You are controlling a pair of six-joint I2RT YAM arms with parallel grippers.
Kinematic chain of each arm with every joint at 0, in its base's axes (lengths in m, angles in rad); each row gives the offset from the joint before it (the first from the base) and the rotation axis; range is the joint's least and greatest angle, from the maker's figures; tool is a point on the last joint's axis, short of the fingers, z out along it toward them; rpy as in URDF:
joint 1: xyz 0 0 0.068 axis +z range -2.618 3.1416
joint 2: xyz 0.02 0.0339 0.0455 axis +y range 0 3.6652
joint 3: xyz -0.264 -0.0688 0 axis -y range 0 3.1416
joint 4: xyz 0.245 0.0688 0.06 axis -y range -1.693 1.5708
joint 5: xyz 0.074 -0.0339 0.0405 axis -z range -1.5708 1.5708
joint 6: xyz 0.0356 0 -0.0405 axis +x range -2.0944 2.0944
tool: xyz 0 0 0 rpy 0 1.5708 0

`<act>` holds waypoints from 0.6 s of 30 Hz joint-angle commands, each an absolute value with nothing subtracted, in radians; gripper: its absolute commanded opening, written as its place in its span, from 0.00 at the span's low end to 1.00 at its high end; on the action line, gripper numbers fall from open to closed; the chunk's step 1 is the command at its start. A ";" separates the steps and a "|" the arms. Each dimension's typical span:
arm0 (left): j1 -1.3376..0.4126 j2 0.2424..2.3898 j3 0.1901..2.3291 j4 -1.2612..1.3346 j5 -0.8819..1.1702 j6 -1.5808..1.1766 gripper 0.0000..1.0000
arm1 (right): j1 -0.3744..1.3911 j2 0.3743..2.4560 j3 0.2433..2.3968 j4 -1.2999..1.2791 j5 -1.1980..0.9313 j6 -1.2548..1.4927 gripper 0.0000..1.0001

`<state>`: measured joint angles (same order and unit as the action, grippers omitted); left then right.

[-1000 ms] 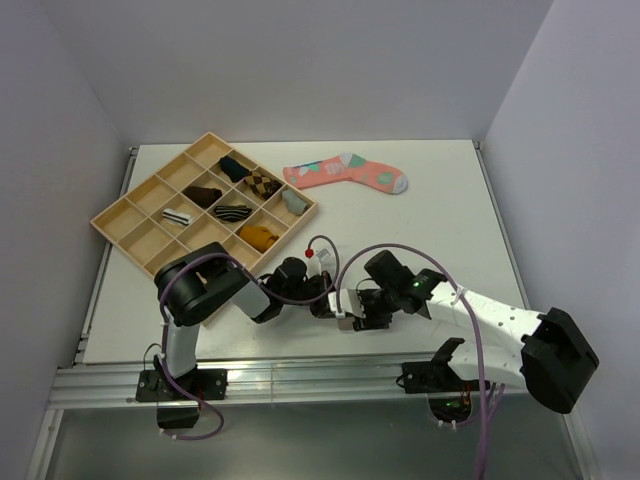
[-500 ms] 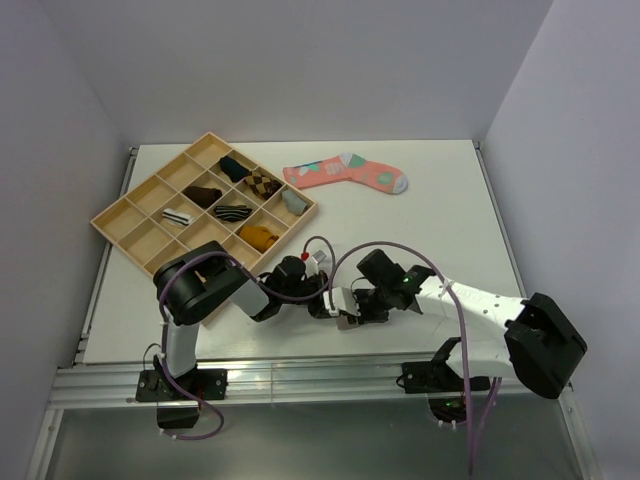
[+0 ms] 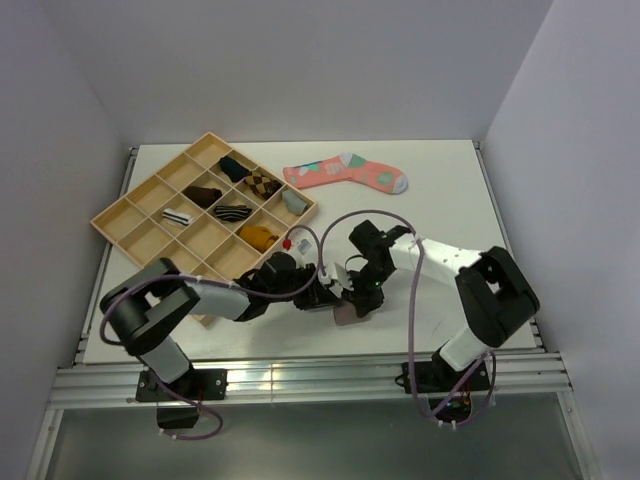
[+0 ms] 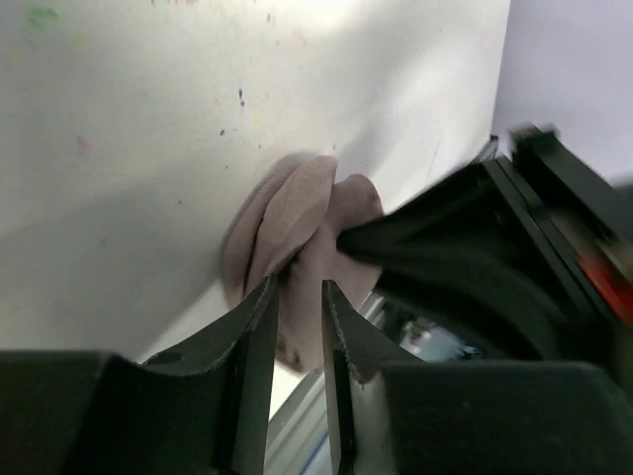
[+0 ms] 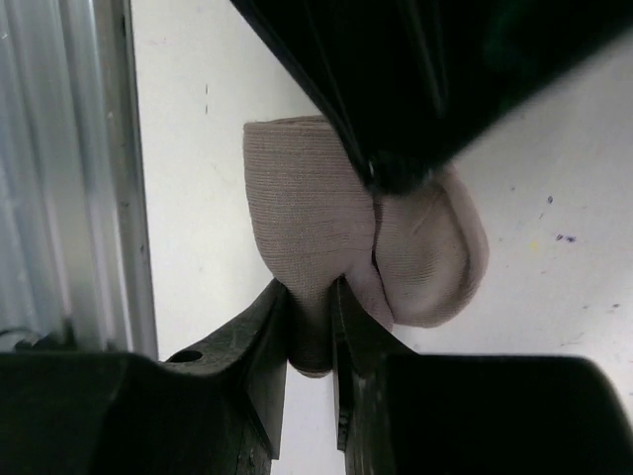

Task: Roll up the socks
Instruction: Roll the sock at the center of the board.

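The taupe-brown sock (image 3: 347, 313) lies bunched into a small folded lump near the table's front edge, between both grippers. My left gripper (image 3: 328, 297) reaches it from the left; in the left wrist view my left gripper (image 4: 295, 297) has its jaws slightly open at a fold of the sock (image 4: 297, 213). My right gripper (image 3: 354, 293) comes from the right; in the right wrist view my right gripper (image 5: 311, 322) is shut on the sock's lower fold (image 5: 307, 198). The two grippers nearly touch. No red-striped cuff shows. The white ankle sock is out of view.
A wooden compartment tray (image 3: 130, 215) with several rolled socks sits at the back left. A coral-pink patterned sock (image 3: 345, 172) lies flat at the back centre. The aluminium rail (image 3: 300, 372) runs along the front edge, close to the sock.
Both arms have re-posed: the left arm stretched out low, the right forearm swung toward the back. The grippers stayed together on the sock, which now shows as a lump just in front of them.
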<state>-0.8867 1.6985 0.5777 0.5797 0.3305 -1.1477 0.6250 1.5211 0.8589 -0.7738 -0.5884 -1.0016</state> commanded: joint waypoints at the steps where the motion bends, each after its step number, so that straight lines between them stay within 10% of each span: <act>1: -0.893 1.562 0.545 0.502 0.183 -1.017 0.29 | 0.577 1.632 0.952 -0.952 -0.621 -1.064 0.18; 18: -1.158 1.244 0.391 0.488 -0.245 -0.699 0.39 | 0.517 2.045 1.334 -1.235 -0.681 -1.057 0.18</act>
